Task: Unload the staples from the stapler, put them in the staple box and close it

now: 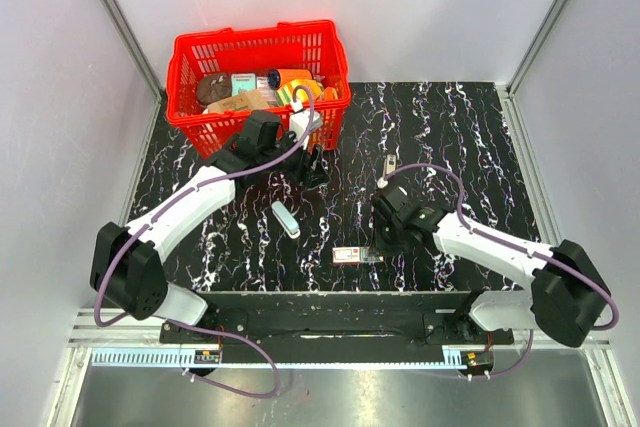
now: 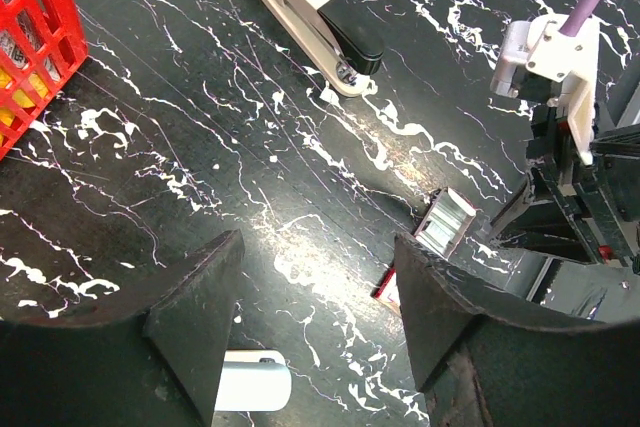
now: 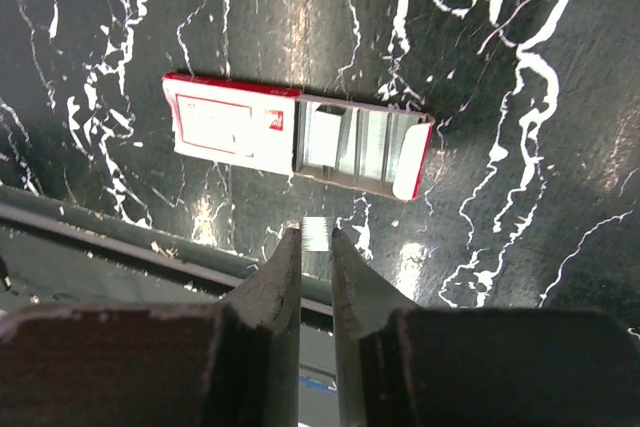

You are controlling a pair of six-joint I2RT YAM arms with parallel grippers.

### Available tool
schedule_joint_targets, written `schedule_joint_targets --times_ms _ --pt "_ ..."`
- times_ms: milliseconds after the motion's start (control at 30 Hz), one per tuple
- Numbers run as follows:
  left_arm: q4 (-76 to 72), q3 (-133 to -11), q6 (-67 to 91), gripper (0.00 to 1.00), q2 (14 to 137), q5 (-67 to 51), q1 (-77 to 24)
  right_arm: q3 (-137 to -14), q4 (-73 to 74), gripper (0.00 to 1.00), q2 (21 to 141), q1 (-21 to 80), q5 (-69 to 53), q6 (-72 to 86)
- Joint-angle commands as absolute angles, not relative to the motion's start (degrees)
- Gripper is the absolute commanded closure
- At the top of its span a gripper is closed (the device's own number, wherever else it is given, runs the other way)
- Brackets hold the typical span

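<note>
The stapler (image 2: 315,7), cream with a black top, lies on the dark marbled table (image 2: 200,147), far ahead of my left gripper (image 2: 318,247); in the overhead view the stapler (image 1: 390,162) is a small shape right of centre. That gripper (image 1: 312,162) hovers open beside the basket with nothing between its fingers. My right gripper (image 3: 316,232) is shut on a short silver strip of staples (image 3: 318,228), held just above the table. It sits close to an open red-and-white staple box (image 3: 235,132), whose tray (image 3: 365,147) is slid out. Overhead, the right gripper (image 1: 385,237) is next to the box (image 1: 358,254).
A red basket (image 1: 190,122) full of mixed items stands at the back left. A pale rounded object (image 1: 285,219) lies between the arms, also under my left fingers (image 2: 250,382). The metal rail at the table's near edge (image 3: 120,237) runs close below the right fingers.
</note>
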State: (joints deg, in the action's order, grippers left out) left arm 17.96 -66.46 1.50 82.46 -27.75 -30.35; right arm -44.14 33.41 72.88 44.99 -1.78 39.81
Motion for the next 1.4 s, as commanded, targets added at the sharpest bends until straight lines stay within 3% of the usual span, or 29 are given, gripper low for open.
schedule_joint_targets --times_ms 0,1367 --pt "17.14 -67.06 0.44 0.34 81.12 -26.02 -30.85 -47.2 33.49 1.0 74.88 46.05 4.39 40.34" --pt "17.14 -66.97 0.44 0.34 79.01 -25.75 -31.9 -47.02 30.41 0.98 83.94 46.49 3.34 38.85"
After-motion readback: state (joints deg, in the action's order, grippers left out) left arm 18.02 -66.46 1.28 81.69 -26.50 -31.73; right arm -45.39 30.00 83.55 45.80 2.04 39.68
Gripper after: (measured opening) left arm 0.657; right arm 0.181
